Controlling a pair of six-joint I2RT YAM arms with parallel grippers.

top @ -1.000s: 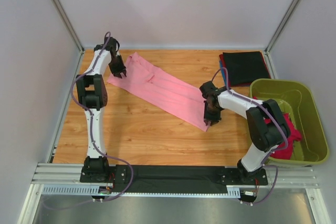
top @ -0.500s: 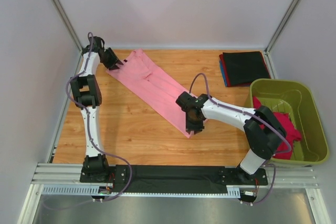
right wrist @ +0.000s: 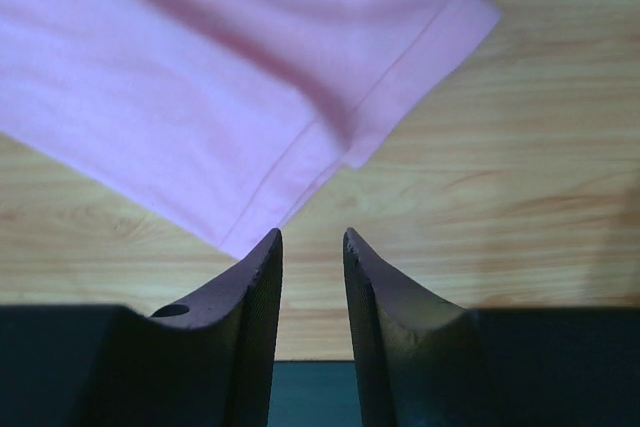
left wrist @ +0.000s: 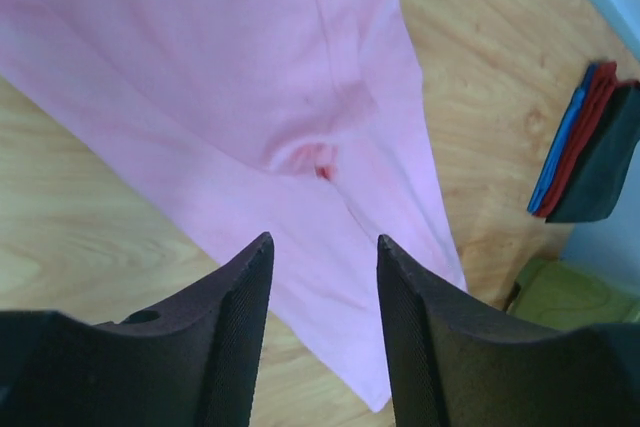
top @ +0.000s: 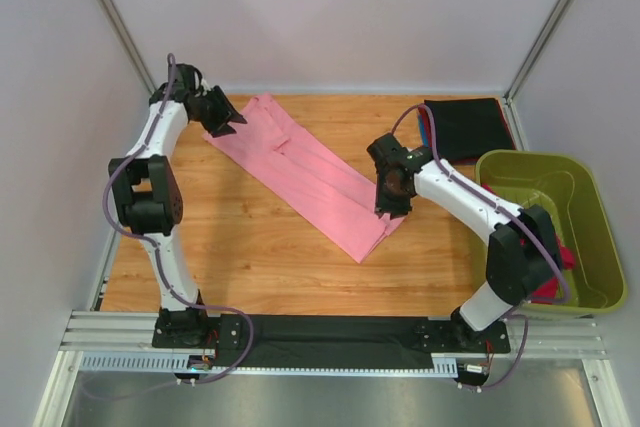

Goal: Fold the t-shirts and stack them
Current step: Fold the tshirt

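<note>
A light pink t-shirt lies as a long diagonal strip on the table. An olive tub at right holds magenta-red cloth, largely hidden by the right arm. Folded shirts are stacked behind it. The left arm is stretched far, its left gripper over the shirt's far end, jaws well apart, empty. The right gripper hangs over the near end, jaws slightly parted, empty.

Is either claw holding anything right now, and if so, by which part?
Nothing is held. The left claw and the right claw are both open and empty, near the pink t-shirt lying on the table.
</note>
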